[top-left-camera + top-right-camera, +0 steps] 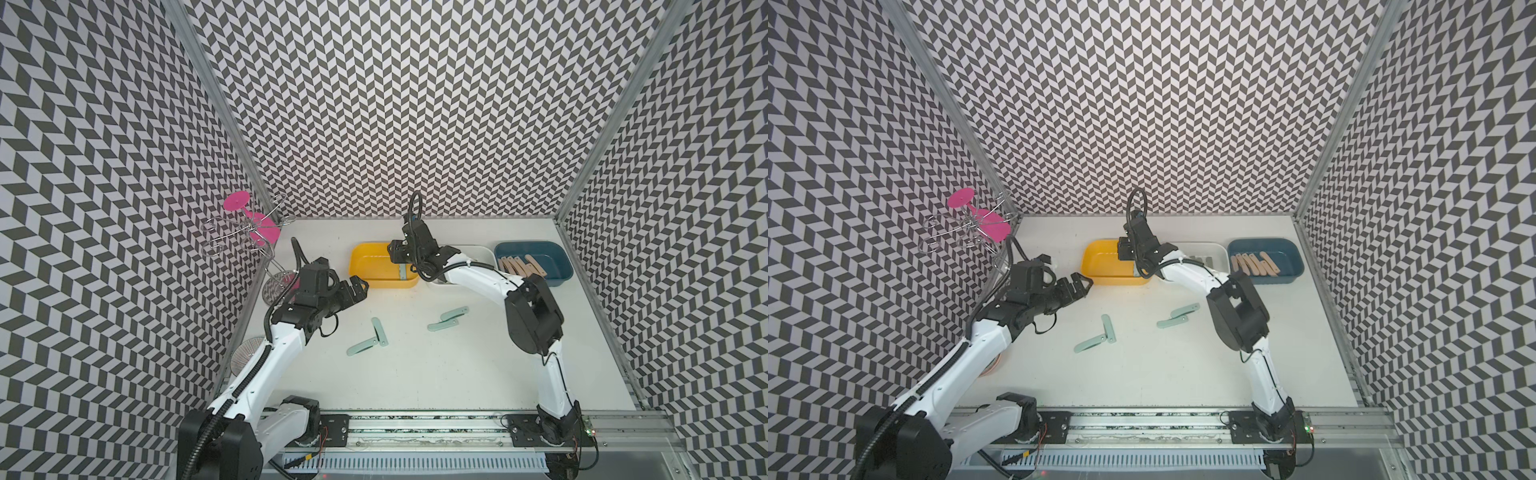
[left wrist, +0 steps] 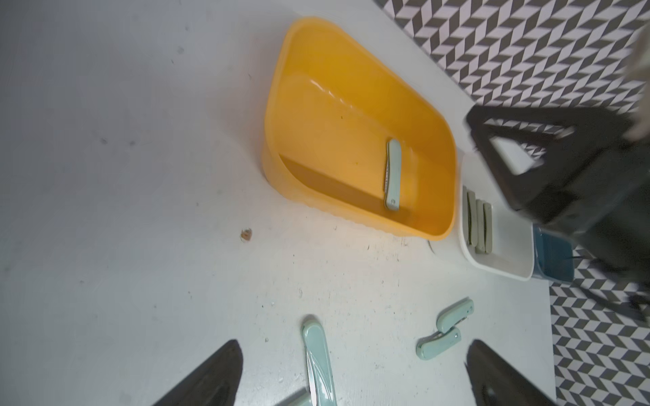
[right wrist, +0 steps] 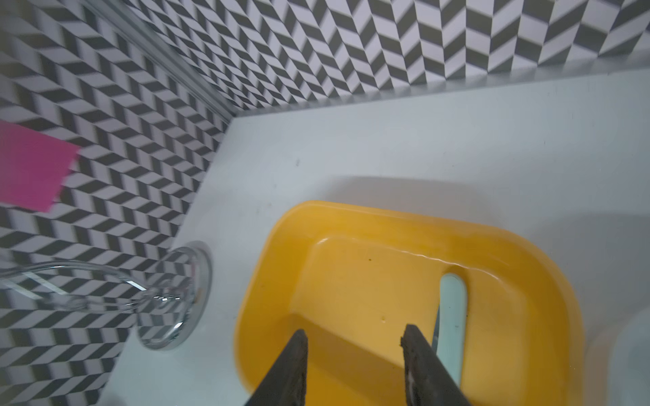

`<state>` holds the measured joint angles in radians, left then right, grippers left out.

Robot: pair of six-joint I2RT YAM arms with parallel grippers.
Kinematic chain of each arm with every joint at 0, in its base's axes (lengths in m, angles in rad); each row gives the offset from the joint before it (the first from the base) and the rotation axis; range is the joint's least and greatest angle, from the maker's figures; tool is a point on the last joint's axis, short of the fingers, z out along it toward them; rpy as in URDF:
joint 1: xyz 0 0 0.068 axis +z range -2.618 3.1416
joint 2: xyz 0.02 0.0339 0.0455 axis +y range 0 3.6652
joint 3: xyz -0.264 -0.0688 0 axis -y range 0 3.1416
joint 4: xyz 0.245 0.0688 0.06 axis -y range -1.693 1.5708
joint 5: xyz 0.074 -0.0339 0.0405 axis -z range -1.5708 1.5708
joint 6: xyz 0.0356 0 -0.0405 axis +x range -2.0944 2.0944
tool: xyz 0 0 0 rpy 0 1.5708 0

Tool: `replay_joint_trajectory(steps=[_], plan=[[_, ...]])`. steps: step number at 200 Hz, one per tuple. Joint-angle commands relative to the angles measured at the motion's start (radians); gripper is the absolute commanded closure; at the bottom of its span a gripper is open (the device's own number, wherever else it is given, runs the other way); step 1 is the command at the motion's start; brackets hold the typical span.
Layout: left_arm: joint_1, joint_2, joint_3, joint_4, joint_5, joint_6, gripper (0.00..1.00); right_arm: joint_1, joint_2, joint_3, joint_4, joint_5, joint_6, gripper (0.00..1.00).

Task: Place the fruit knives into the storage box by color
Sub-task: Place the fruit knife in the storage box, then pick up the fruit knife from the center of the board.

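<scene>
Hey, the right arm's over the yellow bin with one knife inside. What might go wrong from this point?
1. The right gripper hangs over the yellow bin with one finger close beside the mint knife in it; pulling away could nudge that knife or clip the bin wall.
2. On the table, one pair of mint knives and a second pair each lie touching; grasping one may drag its neighbour.

Three boxes (image 1: pixel 384 284), five mint knives (image 1: pixel 365 345), about five peach knives (image 1: pixel 513 266), several grey-green knives (image 2: pixel 479 225).
</scene>
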<state>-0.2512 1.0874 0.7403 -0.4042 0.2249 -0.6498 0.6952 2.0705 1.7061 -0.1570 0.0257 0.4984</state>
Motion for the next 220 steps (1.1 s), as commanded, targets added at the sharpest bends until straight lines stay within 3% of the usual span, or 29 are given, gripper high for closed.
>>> replay_joint_trajectory(steps=[1,59,94,148,177,195,220], plan=[[-0.082,0.017,-0.05,0.02,-0.09,-0.054,0.0,0.004,-0.149,-0.121,0.1,-0.072,-0.011,0.55],[-0.319,0.22,-0.018,-0.001,-0.295,-0.112,0.02,0.003,-0.441,-0.588,0.2,-0.107,0.004,0.49],[-0.386,0.312,0.007,-0.027,-0.387,-0.144,0.13,0.003,-0.572,-0.792,0.224,-0.094,-0.004,0.49],[-0.422,0.454,0.066,-0.015,-0.435,-0.151,0.35,0.0,-0.716,-0.936,0.191,-0.038,-0.022,0.49],[-0.445,0.531,0.119,-0.009,-0.447,-0.139,0.53,-0.001,-0.765,-0.979,0.172,0.006,-0.018,0.49],[-0.468,0.572,0.153,-0.007,-0.449,-0.133,0.6,-0.004,-0.781,-0.994,0.165,0.024,-0.017,0.49],[-0.502,0.61,0.19,-0.02,-0.469,-0.128,0.6,-0.008,-0.781,-1.001,0.165,0.027,-0.016,0.48]])
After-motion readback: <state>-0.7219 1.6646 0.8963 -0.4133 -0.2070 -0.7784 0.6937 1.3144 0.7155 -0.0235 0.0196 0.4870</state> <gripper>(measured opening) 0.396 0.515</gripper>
